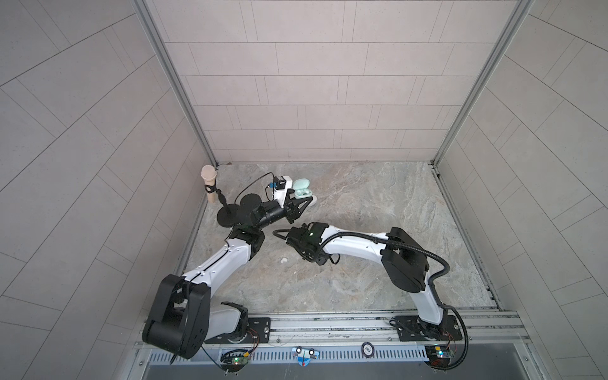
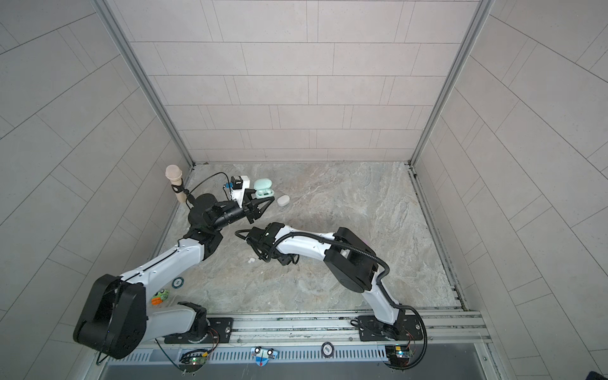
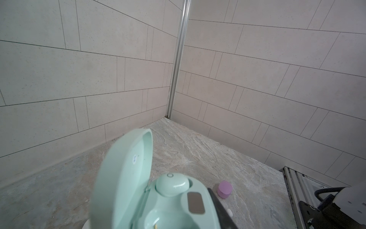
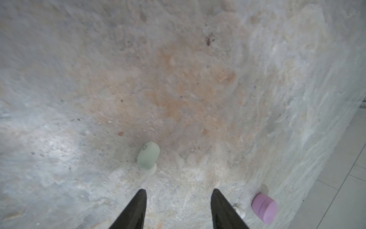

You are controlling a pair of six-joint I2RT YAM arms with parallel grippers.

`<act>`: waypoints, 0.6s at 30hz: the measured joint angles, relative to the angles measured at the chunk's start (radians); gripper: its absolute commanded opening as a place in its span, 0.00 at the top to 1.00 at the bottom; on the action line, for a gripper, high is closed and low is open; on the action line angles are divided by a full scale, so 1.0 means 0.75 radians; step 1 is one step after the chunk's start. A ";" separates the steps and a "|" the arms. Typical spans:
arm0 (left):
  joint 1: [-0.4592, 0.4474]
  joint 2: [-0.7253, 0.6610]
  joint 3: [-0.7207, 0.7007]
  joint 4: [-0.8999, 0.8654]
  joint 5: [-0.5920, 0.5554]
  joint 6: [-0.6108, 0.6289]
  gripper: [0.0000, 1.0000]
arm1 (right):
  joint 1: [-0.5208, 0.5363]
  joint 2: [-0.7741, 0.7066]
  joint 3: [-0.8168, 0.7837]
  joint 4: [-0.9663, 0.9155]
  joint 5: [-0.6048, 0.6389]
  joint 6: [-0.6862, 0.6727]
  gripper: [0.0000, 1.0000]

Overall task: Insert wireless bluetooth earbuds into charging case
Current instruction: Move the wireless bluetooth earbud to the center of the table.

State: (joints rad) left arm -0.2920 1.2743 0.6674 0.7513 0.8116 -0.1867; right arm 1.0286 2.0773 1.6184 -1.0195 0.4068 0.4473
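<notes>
My left gripper (image 1: 305, 199) is shut on the mint-green charging case (image 1: 302, 188), held above the table at the back left with its lid open. In the left wrist view one mint earbud (image 3: 172, 183) sits in the case (image 3: 126, 178), the socket (image 3: 158, 220) beside it is empty, and one dark finger (image 3: 221, 214) lies along the case. My right gripper (image 4: 178, 190) is open and points down at the table. A loose mint earbud (image 4: 148, 155) lies just beyond its fingertips. White earbuds (image 1: 283, 260) lie left of the right wrist in both top views.
A closed white case (image 2: 283, 200) rests on the table right of the held case. A small lilac rounded piece (image 4: 264, 208) and a small white piece (image 4: 240, 211) lie beside one right finger. A beige microphone on a black stand (image 1: 209, 182) stands at the back-left corner.
</notes>
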 measured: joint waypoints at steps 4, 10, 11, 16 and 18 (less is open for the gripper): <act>0.000 0.000 0.000 0.000 0.000 -0.001 0.92 | -0.017 -0.048 -0.027 0.001 0.018 0.000 0.45; 0.000 -0.002 -0.001 -0.001 -0.006 -0.006 0.92 | -0.031 -0.105 -0.086 0.043 -0.058 0.002 0.44; 0.000 -0.005 -0.004 -0.001 -0.011 -0.007 0.92 | -0.035 -0.126 -0.104 0.054 -0.089 0.004 0.44; 0.000 -0.063 -0.070 -0.007 -0.051 -0.010 0.92 | -0.093 -0.244 -0.190 0.077 -0.225 0.010 0.43; 0.001 -0.089 -0.093 -0.010 -0.070 -0.011 0.92 | -0.125 -0.303 -0.231 0.070 -0.274 0.016 0.43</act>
State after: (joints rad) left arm -0.2916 1.2079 0.5980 0.7441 0.7593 -0.1951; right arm 0.9352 1.8500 1.4452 -0.9668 0.2016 0.4591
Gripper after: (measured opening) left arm 0.439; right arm 0.568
